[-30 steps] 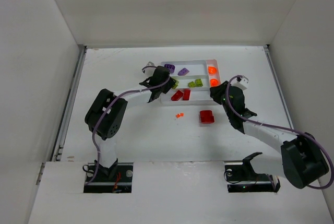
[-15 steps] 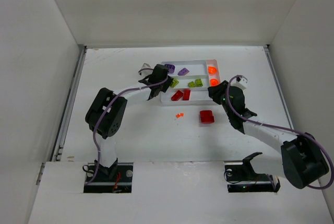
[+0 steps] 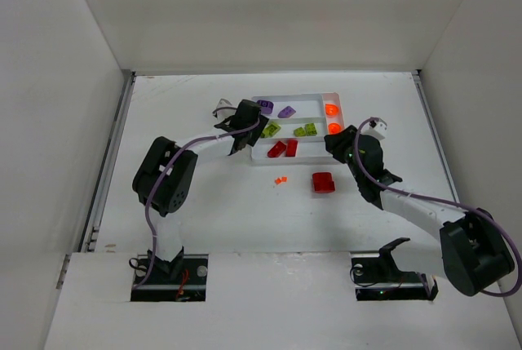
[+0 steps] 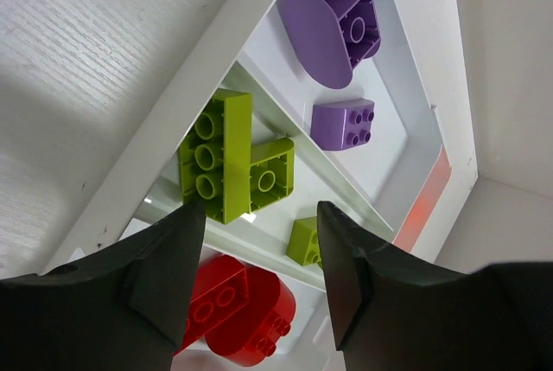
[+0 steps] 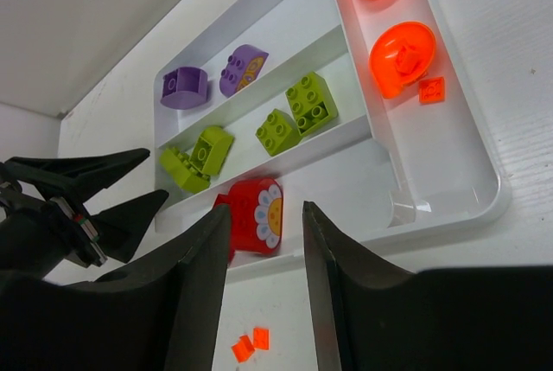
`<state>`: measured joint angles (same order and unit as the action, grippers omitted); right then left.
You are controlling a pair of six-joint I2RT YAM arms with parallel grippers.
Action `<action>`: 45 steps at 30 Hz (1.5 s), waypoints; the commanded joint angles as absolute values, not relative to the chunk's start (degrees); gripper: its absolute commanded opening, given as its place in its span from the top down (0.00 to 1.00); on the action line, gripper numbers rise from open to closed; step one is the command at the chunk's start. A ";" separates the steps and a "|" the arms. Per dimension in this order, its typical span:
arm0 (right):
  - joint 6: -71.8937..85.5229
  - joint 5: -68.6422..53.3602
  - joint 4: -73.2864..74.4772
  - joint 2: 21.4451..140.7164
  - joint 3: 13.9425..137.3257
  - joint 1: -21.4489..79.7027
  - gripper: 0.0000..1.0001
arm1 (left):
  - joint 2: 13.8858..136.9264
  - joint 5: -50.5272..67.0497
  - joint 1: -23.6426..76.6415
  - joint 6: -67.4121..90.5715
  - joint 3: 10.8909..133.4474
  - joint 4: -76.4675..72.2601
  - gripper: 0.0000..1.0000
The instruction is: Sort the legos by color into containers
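While the left claw (image 4: pixel 259 215) hung spread and empty over the tray's (image 3: pixel 294 96) left end, purple bricks (image 3: pixel 286 112), green bricks (image 3: pixel 311 129) and red bricks (image 3: pixel 277 149) lay in its long slots, orange pieces (image 3: pixel 332 109) lay in the end slot, and orange bits (image 3: pixel 280 179) and a red block (image 3: pixel 324 182) sat loose on the worktop (image 3: pixel 212 203) near the right claw (image 5: pixel 266 208), likewise spread and empty.
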<state>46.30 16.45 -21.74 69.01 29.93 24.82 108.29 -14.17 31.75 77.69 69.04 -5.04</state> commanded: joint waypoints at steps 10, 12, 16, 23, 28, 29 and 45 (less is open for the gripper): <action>42.81 18.71 -17.86 66.89 33.21 25.00 0.81 | 95.56 -14.86 35.01 70.16 61.63 -16.85 0.51; 40.18 21.60 -13.47 65.57 35.15 25.61 0.80 | 91.43 -14.42 36.68 65.68 57.59 -21.08 0.52; 37.27 30.04 -4.07 60.83 35.25 32.89 0.54 | 82.11 -14.15 38.97 56.62 47.75 -25.30 0.54; 44.81 37.09 15.45 57.83 34.37 46.17 0.12 | 69.18 -13.80 41.44 47.99 31.92 -26.81 0.54; 49.83 39.10 23.62 60.72 34.62 53.64 0.03 | 66.62 -11.08 42.40 46.06 28.13 -26.89 0.53; 50.88 40.07 25.38 61.86 35.24 54.44 0.01 | 66.36 -10.55 42.67 45.62 27.78 -27.24 0.53; 44.92 40.61 18.02 76.81 39.64 50.58 0.00 | 66.97 -6.59 42.84 45.17 23.03 -34.01 0.51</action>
